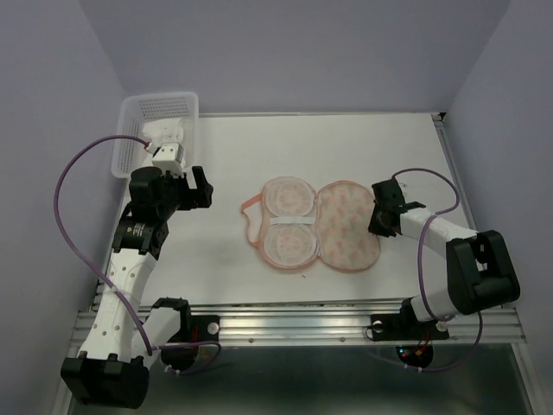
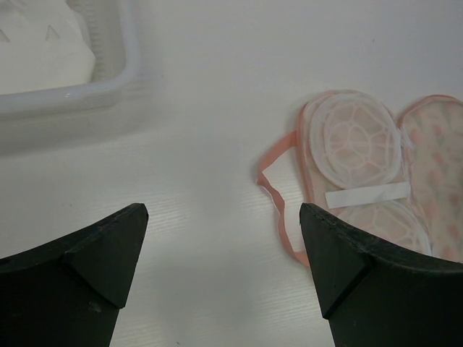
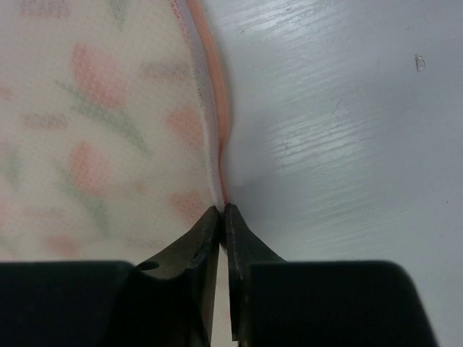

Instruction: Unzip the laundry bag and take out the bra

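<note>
The laundry bag lies unzipped and spread flat at the table's middle. Its printed half is on the right and its pale lined half with round white mesh inserts is on the left. Its pink loop trails out to the left. A white soft garment, the bra, lies in the white basket at the far left, and also shows in the left wrist view. My left gripper is open and empty above bare table between basket and bag. My right gripper is shut on the bag's pink right edge.
The basket's rim is close to the left gripper's far left side. Purple walls enclose the table on the left, back and right. An aluminium rail runs along the near edge by the arm bases.
</note>
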You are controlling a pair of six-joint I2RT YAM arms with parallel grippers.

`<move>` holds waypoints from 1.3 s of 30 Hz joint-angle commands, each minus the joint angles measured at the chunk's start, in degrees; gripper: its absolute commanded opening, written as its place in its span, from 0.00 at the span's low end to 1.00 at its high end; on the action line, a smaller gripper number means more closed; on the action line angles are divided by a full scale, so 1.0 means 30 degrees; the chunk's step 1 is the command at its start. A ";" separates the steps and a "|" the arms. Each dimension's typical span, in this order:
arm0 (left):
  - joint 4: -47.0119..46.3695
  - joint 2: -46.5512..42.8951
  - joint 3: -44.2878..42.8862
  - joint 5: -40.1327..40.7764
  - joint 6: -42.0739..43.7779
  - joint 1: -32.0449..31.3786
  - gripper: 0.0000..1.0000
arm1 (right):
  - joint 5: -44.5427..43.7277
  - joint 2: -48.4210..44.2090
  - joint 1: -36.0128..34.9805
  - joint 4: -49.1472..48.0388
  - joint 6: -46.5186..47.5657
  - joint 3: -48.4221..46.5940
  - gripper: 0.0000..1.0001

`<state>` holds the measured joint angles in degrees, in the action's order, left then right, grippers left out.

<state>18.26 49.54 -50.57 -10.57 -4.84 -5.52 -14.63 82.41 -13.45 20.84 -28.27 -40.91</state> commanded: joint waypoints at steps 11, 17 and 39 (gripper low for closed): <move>-0.1223 0.0185 0.0274 -0.0901 -0.0027 -0.0035 0.99 | -0.0898 -0.3504 0.0148 0.3276 0.3064 -0.5551 0.01; -0.1516 0.0684 0.0127 -0.1369 -0.0260 -0.0035 0.99 | 0.2318 -0.4121 0.0148 0.3688 0.3301 -0.7691 0.01; -0.2249 0.1270 0.0800 -0.2190 -0.0906 -0.0035 0.99 | 0.7310 -0.2071 -0.3452 0.2955 0.1075 -0.9187 0.01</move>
<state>14.68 53.54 -49.08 -15.77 -7.14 -5.54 6.33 76.03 -21.76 31.55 -23.11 -64.90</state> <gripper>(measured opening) 0.989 0.021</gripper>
